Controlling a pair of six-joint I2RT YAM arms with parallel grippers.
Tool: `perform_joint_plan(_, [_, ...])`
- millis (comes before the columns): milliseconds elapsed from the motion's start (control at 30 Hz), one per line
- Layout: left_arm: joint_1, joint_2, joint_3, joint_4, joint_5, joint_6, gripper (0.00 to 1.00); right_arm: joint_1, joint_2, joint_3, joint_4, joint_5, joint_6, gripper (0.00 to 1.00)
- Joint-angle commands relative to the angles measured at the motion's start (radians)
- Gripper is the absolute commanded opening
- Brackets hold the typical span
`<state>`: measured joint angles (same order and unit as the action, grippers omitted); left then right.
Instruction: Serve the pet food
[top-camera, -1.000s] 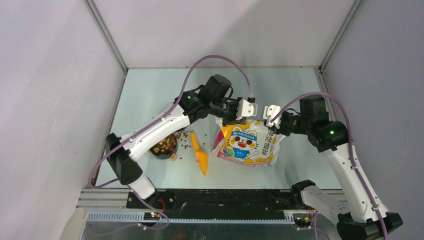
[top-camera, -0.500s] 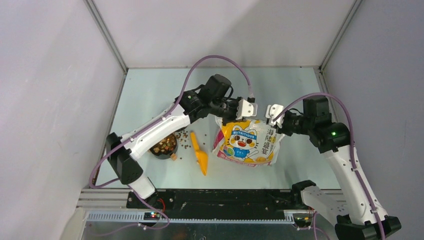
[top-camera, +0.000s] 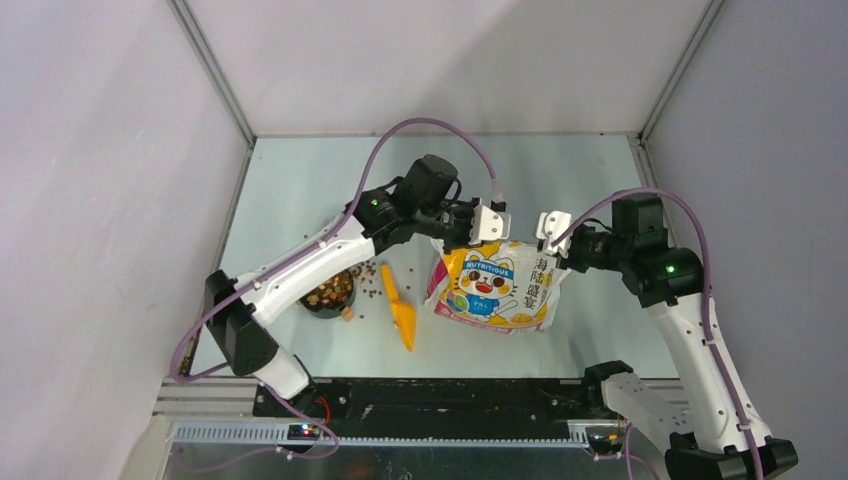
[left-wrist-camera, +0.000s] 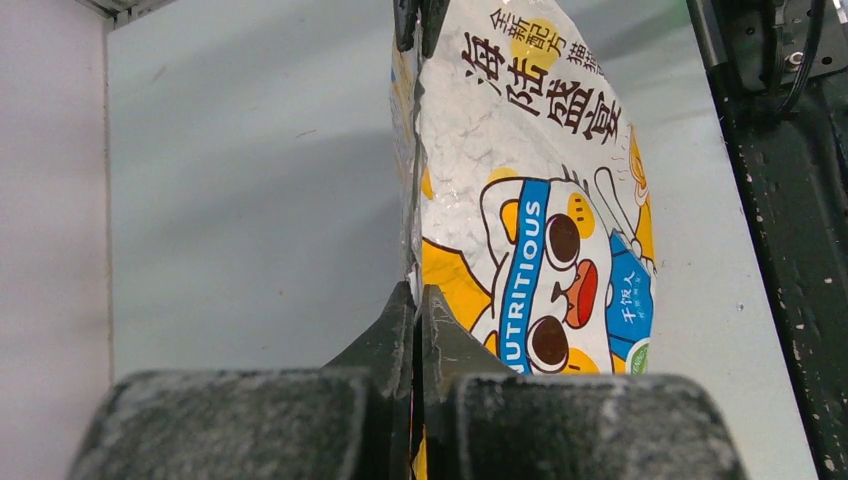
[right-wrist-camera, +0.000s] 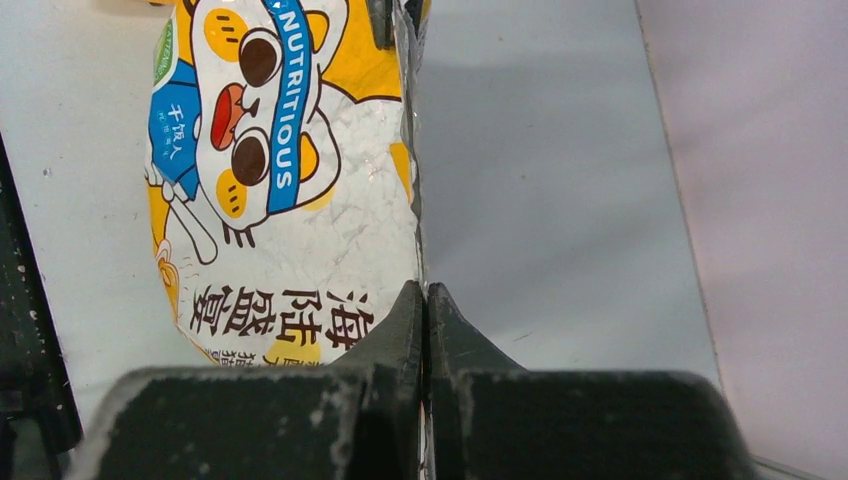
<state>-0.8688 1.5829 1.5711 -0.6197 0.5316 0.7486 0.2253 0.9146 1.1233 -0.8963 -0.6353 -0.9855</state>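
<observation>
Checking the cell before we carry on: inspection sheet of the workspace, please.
Surface: pale table, loose pellets scattered beside the bowl.
Job's things: pet food heaped in a dark bowl.
Clutter: orange scoop lying between bowl and printed bag.
Grippers: left gripper and right gripper both shut on the bag's top edge, one at each end.
Cables: purple cables arch over both arms.
Surroundings: plain grey walls; black rail at the near edge.

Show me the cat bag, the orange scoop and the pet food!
bag (top-camera: 488, 288), top view, on the cat's face.
scoop (top-camera: 403, 318), top view, on its wide orange end.
pet food (top-camera: 328, 291), top view, on the middle of the heap.
</observation>
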Motion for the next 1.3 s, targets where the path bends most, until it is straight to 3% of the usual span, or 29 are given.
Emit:
perform_joint_plan(0, [0.049, -0.102, -0.050, -0.091, -0.097, 0.032, 0.00, -0.119, -0.059, 0.020, 0.038, 0.083, -0.083, 0.00])
perform_joint_plan(67, [0.052, -0.123, -0.075, -0.090, -0.097, 0.046, 0.00, -0.126, -0.061, 0.017, 0.040, 0.092, -0.055, 0.00])
perform_joint_plan(133, [0.053, -0.131, -0.091, -0.095, -0.091, 0.055, 0.06, -0.128, -0.051, 0.017, 0.028, 0.099, -0.051, 0.08])
perform_joint_plan(167, [0.053, -0.131, -0.092, -0.095, -0.089, 0.054, 0.08, -0.128, -0.046, 0.017, 0.025, 0.100, -0.056, 0.02])
perform_joint_plan(267, [0.051, -0.127, -0.082, -0.103, -0.085, 0.050, 0.00, -0.127, -0.043, 0.017, 0.016, 0.083, -0.072, 0.00])
perform_joint_plan(633, [0.097, -0.180, -0.118, -0.091, -0.182, 0.041, 0.00, -0.149, -0.083, 0.018, -0.044, 0.142, -0.164, 0.00])
perform_joint_plan(700, [0.106, -0.200, -0.129, -0.079, -0.196, 0.034, 0.13, -0.151, -0.094, 0.018, -0.060, 0.148, -0.169, 0.03])
perform_joint_plan(733, [0.108, -0.206, -0.137, -0.072, -0.207, 0.031, 0.23, -0.153, -0.105, 0.018, -0.064, 0.149, -0.168, 0.09])
perform_joint_plan(800, [0.114, -0.229, -0.143, -0.073, -0.217, 0.028, 0.32, -0.153, -0.125, 0.018, -0.071, 0.153, -0.157, 0.14])
perform_joint_plan(1000, [0.175, -0.315, -0.167, -0.099, -0.200, 0.009, 0.40, -0.156, -0.171, 0.064, -0.094, 0.205, -0.098, 0.28])
perform_joint_plan(1167, [0.247, -0.425, -0.199, -0.128, -0.202, -0.001, 0.45, -0.179, -0.201, 0.101, -0.129, 0.243, -0.051, 0.30])
perform_joint_plan(1267, [0.325, -0.508, -0.230, -0.116, -0.214, -0.045, 0.48, -0.255, -0.205, 0.119, -0.124, 0.226, 0.014, 0.33])
